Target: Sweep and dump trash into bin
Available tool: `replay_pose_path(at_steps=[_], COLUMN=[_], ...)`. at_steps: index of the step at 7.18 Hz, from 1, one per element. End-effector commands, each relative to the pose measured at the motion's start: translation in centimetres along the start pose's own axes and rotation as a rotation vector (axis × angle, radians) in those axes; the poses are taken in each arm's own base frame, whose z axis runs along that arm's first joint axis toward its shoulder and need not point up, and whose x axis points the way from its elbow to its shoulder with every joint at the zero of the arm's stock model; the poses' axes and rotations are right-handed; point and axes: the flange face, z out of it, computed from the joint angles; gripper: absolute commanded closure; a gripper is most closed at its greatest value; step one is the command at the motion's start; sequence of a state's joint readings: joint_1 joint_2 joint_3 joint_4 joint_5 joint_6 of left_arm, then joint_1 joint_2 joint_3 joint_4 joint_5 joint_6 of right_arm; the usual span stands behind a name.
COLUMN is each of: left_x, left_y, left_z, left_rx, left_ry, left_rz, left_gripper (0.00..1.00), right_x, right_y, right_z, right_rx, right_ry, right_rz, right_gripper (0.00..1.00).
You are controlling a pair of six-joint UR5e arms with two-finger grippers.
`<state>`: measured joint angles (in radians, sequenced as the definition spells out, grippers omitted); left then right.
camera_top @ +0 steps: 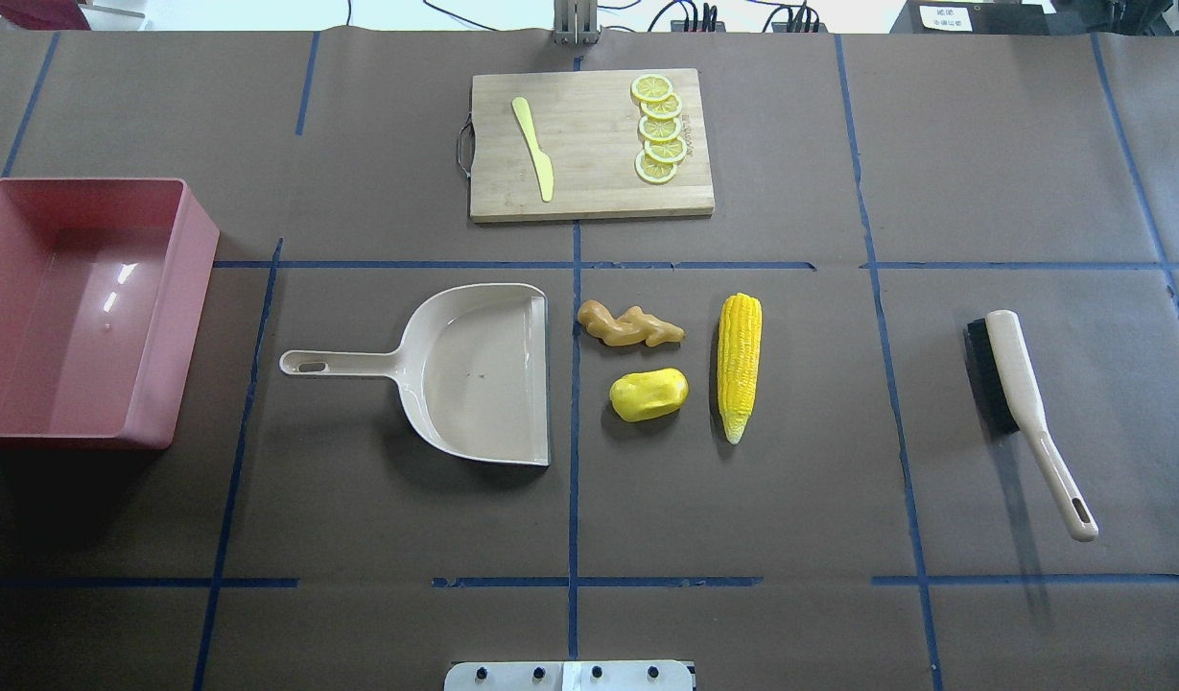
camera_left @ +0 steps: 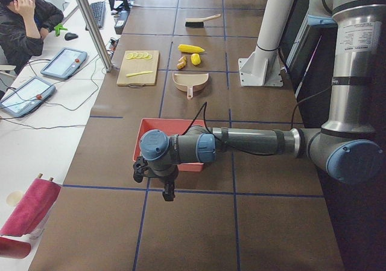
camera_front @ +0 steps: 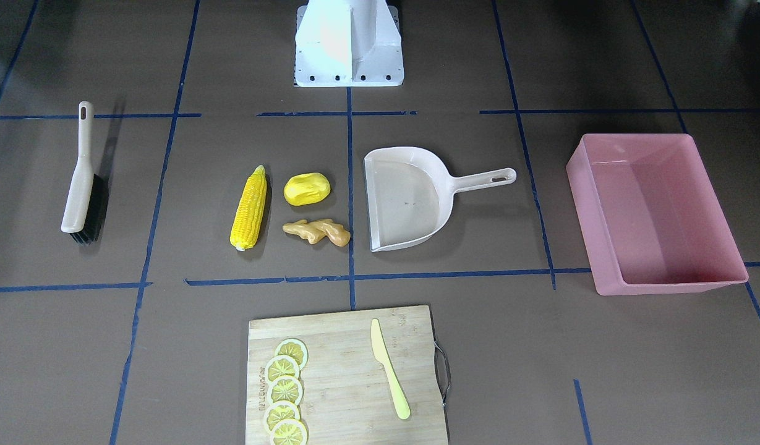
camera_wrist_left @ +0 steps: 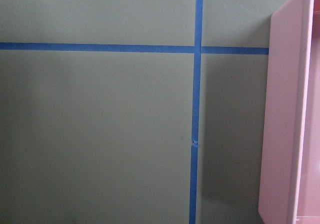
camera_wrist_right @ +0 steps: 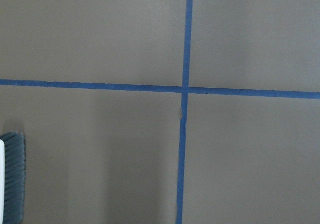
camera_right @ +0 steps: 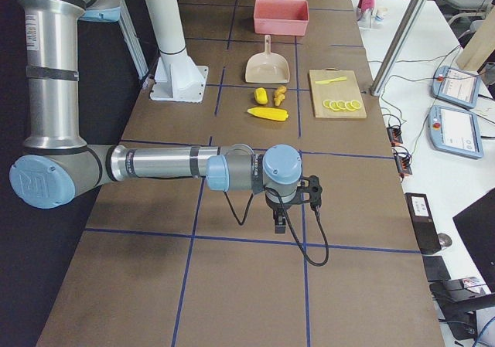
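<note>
The trash lies in a group mid-table: a yellow corn cob [camera_front: 250,207], a rounded yellow lump [camera_front: 307,188] and a knobbly tan ginger root [camera_front: 318,232]. Just beside them the beige dustpan [camera_front: 407,198] lies with its open mouth toward the trash. The pink bin [camera_front: 670,288] stands empty at the table's left end. My left gripper [camera_left: 167,191] hangs beyond the bin in the exterior left view, and its wrist view catches the bin wall [camera_wrist_left: 287,124]. My right gripper [camera_right: 280,225] hangs past the brush [camera_front: 83,176]. Both grippers are open.
A wooden cutting board [camera_front: 349,346] at the far side carries lemon slices [camera_front: 285,389] and a pale yellow knife [camera_front: 389,368]. The white robot base [camera_front: 349,43] stands at the near edge. A person [camera_left: 24,17] sits at a side desk.
</note>
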<state>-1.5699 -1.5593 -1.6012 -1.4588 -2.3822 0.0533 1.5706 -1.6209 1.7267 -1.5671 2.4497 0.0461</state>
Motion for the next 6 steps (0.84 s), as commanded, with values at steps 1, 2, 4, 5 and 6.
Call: replay_pose_path(at_steps=[1, 2, 4, 5, 6], left_x=[0.2, 0.2, 0.6, 0.6, 0.6], left_y=[-0.1, -0.1, -0.1, -0.1, -0.1], left_z=[0.0, -0.1, -0.3, -0.3, -0.3], left_rx=[-0.001, 0.002, 0.007, 0.007, 0.007], left_ry=[0.000, 0.001, 0.001, 0.001, 0.001], left_rz=[0.006, 0.009, 0.017, 0.020, 0.020], left_gripper=[0.00, 0.00, 0.00, 0.00, 0.00], right_x=[-10.8, -13.8, -17.9, -19.7, -20.4], right_y=[0.0, 1.5, 5.9, 8.2, 9.3], right_z=[0.5, 1.3, 4.4, 7.6, 9.2], right_rx=[-0.019, -0.027, 0.006, 0.029, -0.003], right_ry=[-0.037, -0.016, -0.038, -0.014, 0.000], right_rz=[0.066, 0.065, 0.150, 0.124, 0.132], right_gripper=[0.01, 0.00, 0.00, 0.00, 0.00])
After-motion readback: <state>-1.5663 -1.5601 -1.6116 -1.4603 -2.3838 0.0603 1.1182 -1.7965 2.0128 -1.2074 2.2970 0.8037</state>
